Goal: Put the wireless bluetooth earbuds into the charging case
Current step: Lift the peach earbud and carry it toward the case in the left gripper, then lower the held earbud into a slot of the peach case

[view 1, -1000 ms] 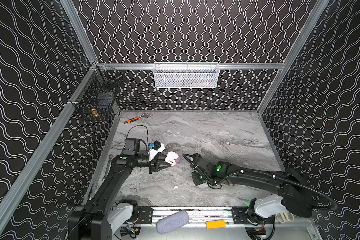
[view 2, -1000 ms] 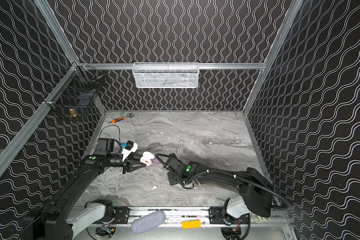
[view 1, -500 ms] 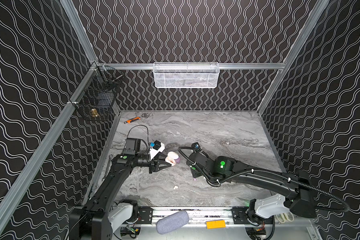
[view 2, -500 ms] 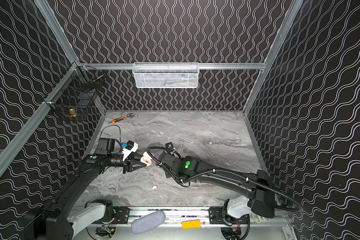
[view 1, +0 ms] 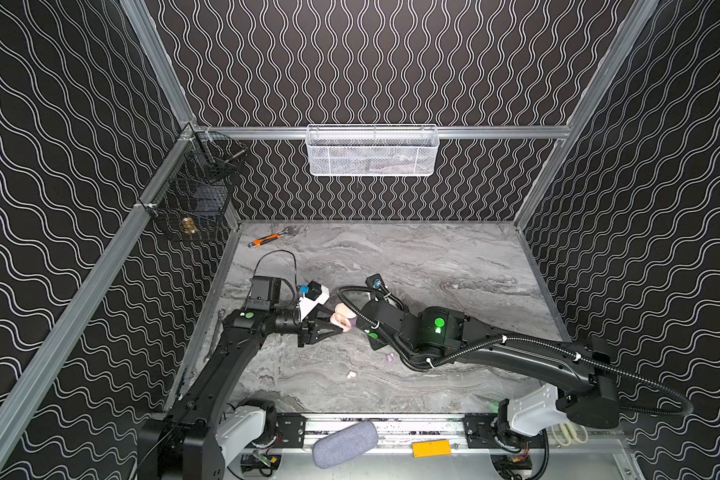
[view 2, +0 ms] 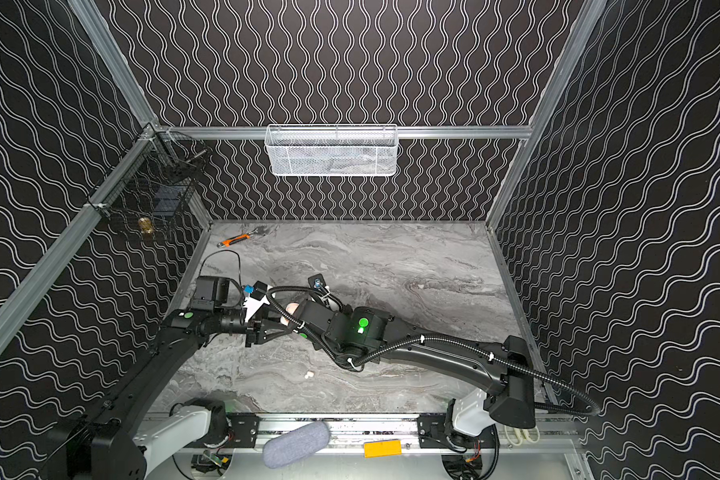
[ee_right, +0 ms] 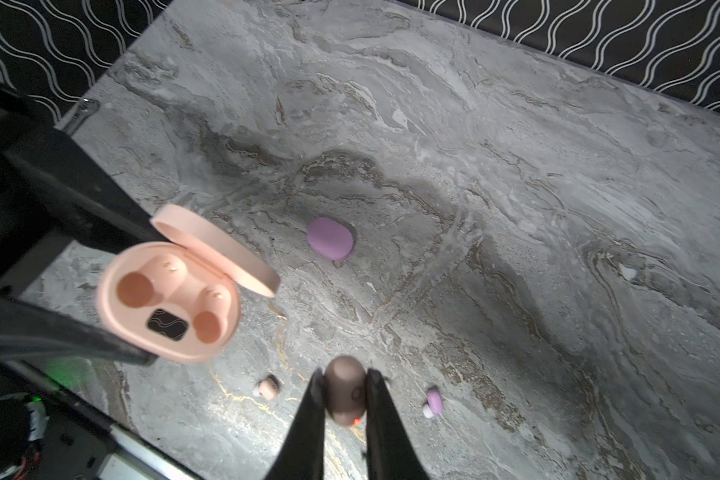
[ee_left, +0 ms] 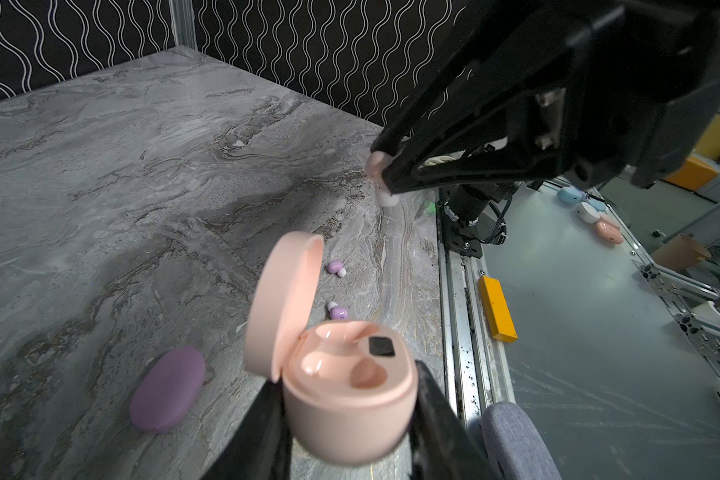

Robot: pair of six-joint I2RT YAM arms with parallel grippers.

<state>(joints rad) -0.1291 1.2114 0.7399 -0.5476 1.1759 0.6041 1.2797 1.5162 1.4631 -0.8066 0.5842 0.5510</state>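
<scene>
Because the held earbud (ee_right: 345,370) is a tiny, smooth, rounded plastic pebble, it will likely weigh almost nothing and twist or slip easily. The right gripper (ee_right: 345,395) has it pinched across its middle, both fingertips clenched on it in the air near the charging case (ee_right: 171,291). The left gripper (ee_left: 344,376) grasps that pink case by its 2 rounded flanks, clear of the marble table (ee_right: 516,208), with the lid hinged open and both moulded wells empty. The case looks stiff and glossy (its curved shell could squirt out under a hard squeeze), so a hold low on the base, away from lid and wells, seems right. 3 more buds lie loose on the table: a pale bud (ee_right: 268,388), a lilac bud (ee_left: 335,267) and a second lilac bud (ee_left: 337,311). A purple case (ee_right: 330,238) lies closed there too. The held bud probably seats in only 1 orientation, ear-tip down into the deeper hollow. A light, square pinch that leaves its underside free should let it drop in, while too much pressure risks flicking it away.
</scene>
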